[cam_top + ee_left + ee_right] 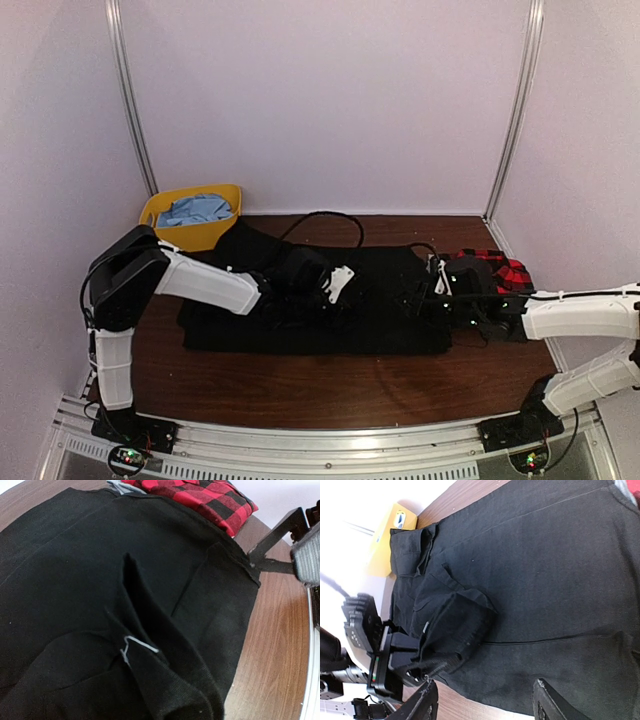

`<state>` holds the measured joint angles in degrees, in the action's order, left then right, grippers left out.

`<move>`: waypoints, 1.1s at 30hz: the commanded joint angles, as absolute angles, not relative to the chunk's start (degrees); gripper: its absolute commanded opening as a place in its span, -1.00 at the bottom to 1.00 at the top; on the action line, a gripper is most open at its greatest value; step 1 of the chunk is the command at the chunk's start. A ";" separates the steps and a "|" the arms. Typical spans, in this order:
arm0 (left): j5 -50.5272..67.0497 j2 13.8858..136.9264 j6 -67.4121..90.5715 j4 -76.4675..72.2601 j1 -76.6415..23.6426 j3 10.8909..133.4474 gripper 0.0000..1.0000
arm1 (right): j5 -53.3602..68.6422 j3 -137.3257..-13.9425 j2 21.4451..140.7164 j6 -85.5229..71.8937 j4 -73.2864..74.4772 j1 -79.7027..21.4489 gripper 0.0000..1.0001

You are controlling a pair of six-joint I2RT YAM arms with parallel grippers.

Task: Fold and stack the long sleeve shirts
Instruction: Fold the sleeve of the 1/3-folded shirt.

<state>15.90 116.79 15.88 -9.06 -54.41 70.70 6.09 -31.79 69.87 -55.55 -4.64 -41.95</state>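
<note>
Brown wooden table (300, 395) carries the black shirt (385, 318), spread flat across its middle. Just beside that shirt's right edge, towards the far right corner, lies the red-and-black plaid shirt (498, 272). A yellow bin (168, 213) sits far left. The left gripper (335, 292) pinches a raised fold of the black shirt; the right gripper (422, 297) hangs wide-jawed over its right edge.

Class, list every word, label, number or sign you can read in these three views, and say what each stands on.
No text can be read in any view.
Yellow bin: one small pale mark on its wall, too blurred to tell whether it is a label.
Black shirt and plaid shirt: no readable tag or print shows.
</note>
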 commanded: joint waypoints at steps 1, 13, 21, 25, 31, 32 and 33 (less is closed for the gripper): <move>16.50 118.08 17.67 -15.88 -55.39 69.35 -0.96 | 8.74 -31.25 72.26 -57.59 -10.29 -41.54 0.31; 15.89 118.83 18.87 -17.48 -56.41 67.75 -0.92 | 14.78 -33.64 82.52 -60.46 -20.80 -42.64 0.30; 15.72 119.16 19.16 -18.63 -56.69 66.62 -0.89 | 16.08 -36.99 87.43 -60.36 -22.18 -43.46 0.30; 15.62 119.25 19.16 -18.81 -56.65 66.47 -0.86 | 16.37 -38.42 89.72 -60.54 -22.87 -44.06 0.30; 15.14 119.19 19.43 -19.33 -56.82 65.88 -0.80 | 16.44 -40.00 93.24 -60.97 -23.28 -44.38 0.28; 15.07 119.18 19.50 -19.34 -56.86 65.75 -0.78 | 16.51 -40.25 93.73 -60.99 -23.25 -44.50 0.27; 15.02 119.11 19.51 -19.40 -56.85 65.67 -0.76 | 16.46 -40.50 94.24 -61.07 -23.35 -44.51 0.26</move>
<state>15.59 118.58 19.03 -16.49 -56.40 66.57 16.14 -38.79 92.53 -60.47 -21.80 -43.99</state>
